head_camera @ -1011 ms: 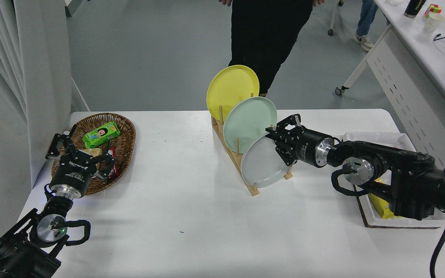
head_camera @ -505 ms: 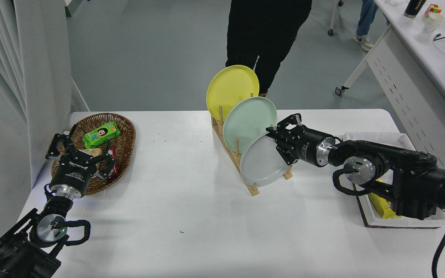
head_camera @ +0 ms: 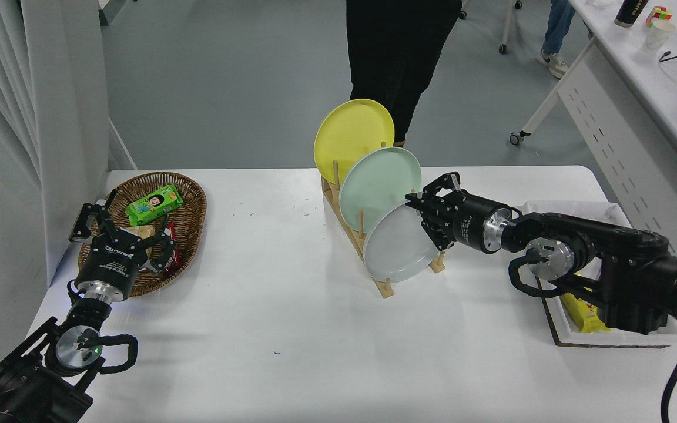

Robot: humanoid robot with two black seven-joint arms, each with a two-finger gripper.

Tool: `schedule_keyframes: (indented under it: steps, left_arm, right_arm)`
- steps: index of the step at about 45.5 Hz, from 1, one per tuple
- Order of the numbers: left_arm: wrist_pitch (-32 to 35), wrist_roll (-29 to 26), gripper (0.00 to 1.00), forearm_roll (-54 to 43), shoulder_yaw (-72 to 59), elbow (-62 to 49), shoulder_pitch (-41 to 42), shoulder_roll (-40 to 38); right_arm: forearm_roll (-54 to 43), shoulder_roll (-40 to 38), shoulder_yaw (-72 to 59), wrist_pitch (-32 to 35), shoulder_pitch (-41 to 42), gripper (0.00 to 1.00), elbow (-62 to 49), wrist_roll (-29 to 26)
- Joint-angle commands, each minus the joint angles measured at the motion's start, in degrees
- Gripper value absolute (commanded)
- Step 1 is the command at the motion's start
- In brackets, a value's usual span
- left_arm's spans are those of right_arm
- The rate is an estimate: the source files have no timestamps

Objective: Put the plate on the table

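At the wooden rack [head_camera: 383, 281], the right tool [head_camera: 422, 218] grips the plate [head_camera: 396, 248] by its right rim.

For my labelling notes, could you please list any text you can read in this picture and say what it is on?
Left gripper body: white print, too blurred to read for sure.
Right gripper body: white print, too small to read.
Green snack packet in the basket: print too blurred to read.

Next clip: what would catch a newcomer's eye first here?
Three plates stand on edge in a wooden rack at the table's middle: a yellow plate farthest, a mint green plate, then the grey plate nearest. The right claw is shut on the grey plate's upper right rim. The left claw is parked beside a wicker basket of snacks.
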Motion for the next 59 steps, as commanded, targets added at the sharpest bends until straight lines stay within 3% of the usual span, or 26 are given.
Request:
schedule_keyframes:
  steps: [1, 59]
  left_arm:
    - [0.0, 0.0, 0.98, 0.0, 0.0, 0.0, 0.0, 0.0]
    - [0.0, 0.0, 0.98, 0.0, 0.0, 0.0, 0.0, 0.0]
  right_arm:
    - [0.0, -0.4, 0.0, 0.1, 0.0, 0.05, 0.4, 0.0]
    - [4.4, -4.4, -3.0, 0.5, 4.2, 0.0, 5.9, -1.7]
